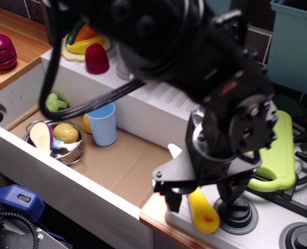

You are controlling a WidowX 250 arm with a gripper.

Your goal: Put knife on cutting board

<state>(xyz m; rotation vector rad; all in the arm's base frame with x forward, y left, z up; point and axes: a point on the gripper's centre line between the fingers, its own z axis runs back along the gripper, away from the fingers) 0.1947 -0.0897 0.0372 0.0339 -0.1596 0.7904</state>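
The knife (201,211) has a chunky, glossy yellow plastic handle, rounded at the end with a small hole through it. It lies near the front edge of the pale grey stove surface (278,233), beside a round black knob (238,210). Its blade is partly hidden under the arm. The cutting board (276,154) is flat, lime-green plastic with rounded corners and a long handle slot, resting farther back on the black burner grates, apart from the knife.

The black, angular arm leans in from the upper left and hangs low over the stove's front. The tool (201,196) points downward, one finger (173,201) left of the handle and the other at its right; the two stand spread with the knife between them, and whether they touch it I cannot tell.

Down in the cardboard-lined sink sit a smooth light-blue cup (102,123) and a shiny metal pot (70,150) of toy vegetables.
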